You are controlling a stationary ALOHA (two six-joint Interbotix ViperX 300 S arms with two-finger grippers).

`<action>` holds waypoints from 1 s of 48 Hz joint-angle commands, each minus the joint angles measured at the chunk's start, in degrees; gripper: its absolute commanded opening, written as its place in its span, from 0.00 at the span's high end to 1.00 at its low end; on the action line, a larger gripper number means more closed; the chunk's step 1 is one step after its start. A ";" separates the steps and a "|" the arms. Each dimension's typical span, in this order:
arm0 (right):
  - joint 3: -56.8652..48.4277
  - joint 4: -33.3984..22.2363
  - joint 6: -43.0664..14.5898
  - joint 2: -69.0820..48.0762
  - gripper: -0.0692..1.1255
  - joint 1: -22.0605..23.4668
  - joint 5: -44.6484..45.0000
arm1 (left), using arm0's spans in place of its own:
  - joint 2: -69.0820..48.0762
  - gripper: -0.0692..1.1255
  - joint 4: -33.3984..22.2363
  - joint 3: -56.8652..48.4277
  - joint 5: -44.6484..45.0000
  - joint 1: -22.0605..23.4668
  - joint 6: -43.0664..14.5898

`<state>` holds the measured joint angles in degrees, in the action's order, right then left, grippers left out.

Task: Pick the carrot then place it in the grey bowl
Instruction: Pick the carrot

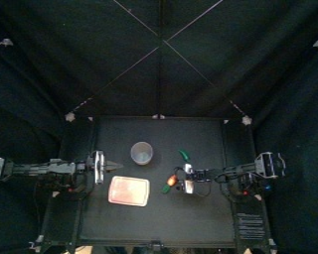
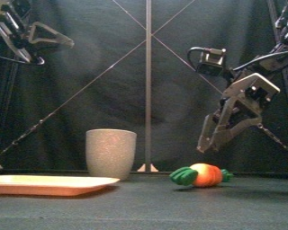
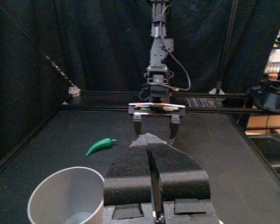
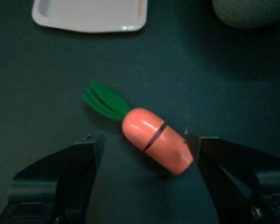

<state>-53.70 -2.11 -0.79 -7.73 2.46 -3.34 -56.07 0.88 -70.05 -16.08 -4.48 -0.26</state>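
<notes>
The carrot (image 2: pixel 201 175) lies on its side on the table, orange body with green leaves, just right of the pink tray (image 2: pixel 50 184) and in front of the grey bowl (image 2: pixel 111 153), which stands upright. The right gripper (image 2: pixel 211 142) hangs above the carrot without touching it, jaws spread wide and holding nothing. A small green toy (image 3: pixel 101 146) lies farther back. The left gripper (image 3: pixel 154 153) is raised at the table's left side, jaws pressed together and empty.

carrot: orange toy carrot with green leaves (image 2: pixel 201 175), lying on its side on the worktop (image 2: pixel 147 208) | bowl: tall grey speckled cup (image 2: pixel 111 153), upright, apart to the carrot's left
</notes>
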 commanded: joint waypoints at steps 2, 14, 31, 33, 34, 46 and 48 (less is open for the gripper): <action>1.05 -0.09 -0.18 0.35 0.07 0.97 0.97 | 0.00 0.96 0.09 0.79 -0.26 0.09 -0.09; 1.93 0.18 -0.26 3.96 0.07 1.23 1.32 | 0.00 0.96 0.09 0.70 -0.26 0.09 -0.09; 5.45 -0.09 -0.18 9.32 0.09 1.14 2.99 | 0.09 0.96 0.09 0.53 -0.26 0.09 -0.09; 5.80 -0.09 -0.18 9.49 0.09 1.14 3.43 | 0.00 0.96 0.00 0.53 -0.26 0.09 -0.09; 5.98 -0.18 -0.09 9.49 0.09 1.14 3.69 | 0.00 0.96 0.00 0.53 -0.26 0.09 -0.09; 7.12 -0.62 -0.09 9.67 0.35 0.79 5.89 | 0.00 0.96 0.09 0.53 -0.26 0.09 -0.09; 7.29 -0.62 -0.09 9.67 0.43 0.79 6.15 | 0.00 0.96 0.09 0.53 -0.26 0.09 -0.09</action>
<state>-47.64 -2.64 -0.97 2.99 3.34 2.64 -56.16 0.79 -70.40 -16.08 -4.48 -0.26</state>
